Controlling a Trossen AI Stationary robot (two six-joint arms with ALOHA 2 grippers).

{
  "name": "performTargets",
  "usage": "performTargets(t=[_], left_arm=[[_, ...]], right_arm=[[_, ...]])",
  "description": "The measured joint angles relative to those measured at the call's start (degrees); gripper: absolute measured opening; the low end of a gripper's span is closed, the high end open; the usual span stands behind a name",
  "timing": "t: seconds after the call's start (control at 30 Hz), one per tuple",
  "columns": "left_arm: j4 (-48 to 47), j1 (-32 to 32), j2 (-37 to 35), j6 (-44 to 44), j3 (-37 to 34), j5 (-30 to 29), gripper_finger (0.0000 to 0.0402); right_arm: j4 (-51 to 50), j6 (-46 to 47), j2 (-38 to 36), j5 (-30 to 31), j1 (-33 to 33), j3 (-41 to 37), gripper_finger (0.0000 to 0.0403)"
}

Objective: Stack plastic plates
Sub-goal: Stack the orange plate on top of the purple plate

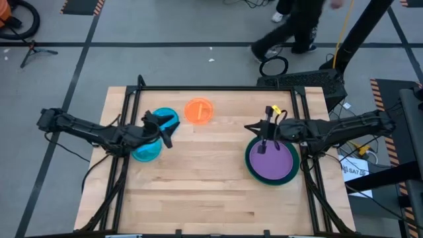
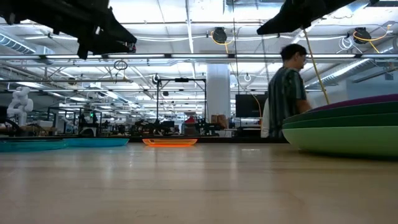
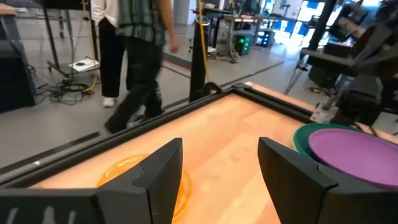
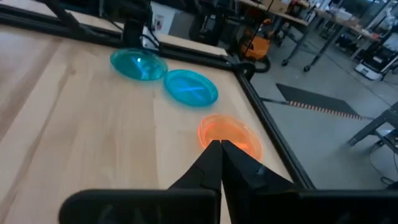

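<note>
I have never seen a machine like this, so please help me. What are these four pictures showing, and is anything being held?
It is a robot with two dark arms working at a wooden table. One picture looks down from above, one looks level across the table top, and two come from cameras on the arms' wrists.

On the table lie two cyan-blue plates, an orange plate, and a stack with a purple plate on top of green ones.

The left claw is open above the table, near the blue plates, and holds nothing. The right claw is shut and empty, above the stack.

A person is in the room behind the table.
</note>
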Motion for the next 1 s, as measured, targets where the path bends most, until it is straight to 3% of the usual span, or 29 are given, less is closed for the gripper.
performTargets(t=[0.83, 1.0], left_arm=[[13.1, 16.0, 13.0, -0.5, 0.1, 22.2, 0.0214], [8.5, 17.3, 18.2, 1.4, 5.8, 23.5, 0.0214]], right_arm=[[-2.1, 0.7, -1.6, 0.0, 0.0, 0.0, 0.0000], [-2.0, 0.7, -1.6, 0.0, 0.0, 0.0, 0.0000]])
